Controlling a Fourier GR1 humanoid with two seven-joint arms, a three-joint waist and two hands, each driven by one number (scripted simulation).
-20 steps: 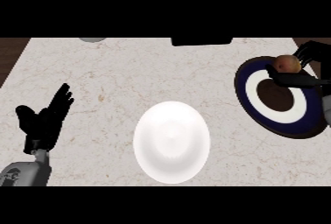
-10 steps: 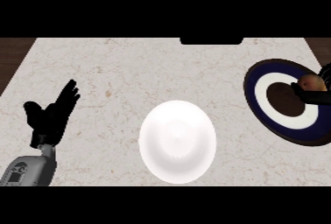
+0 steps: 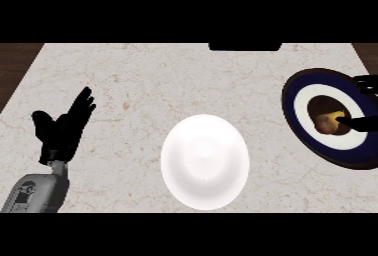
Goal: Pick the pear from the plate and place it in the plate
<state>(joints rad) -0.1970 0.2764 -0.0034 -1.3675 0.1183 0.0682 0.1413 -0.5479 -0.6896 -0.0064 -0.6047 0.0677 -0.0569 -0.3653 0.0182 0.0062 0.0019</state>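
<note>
A brownish-yellow pear [image 3: 327, 121] lies in the dark centre of a navy plate with a white ring [image 3: 304, 131] at the right edge of the counter. My right hand [image 3: 363, 123] shows only as dark fingers at the view's right edge. One lies against the pear's right side, and another [image 3: 366, 82] reaches over the plate's upper rim, clear of the pear. The fingers are spread, not closed round the fruit. A plain white plate [image 3: 204, 161] sits at the counter's middle with nothing on it. My left hand [image 3: 63, 127] rests open at the left, fingers up.
The pale marble counter [image 3: 170, 85] has a dark wooden edge at the far left [image 3: 15, 70]. A black object [image 3: 244, 46] sits at the counter's back edge.
The navy plate and pear now sit lower in the view. My right hand has slid toward the right edge, uncovering most of the pear. The left hand keeps its open pose.
</note>
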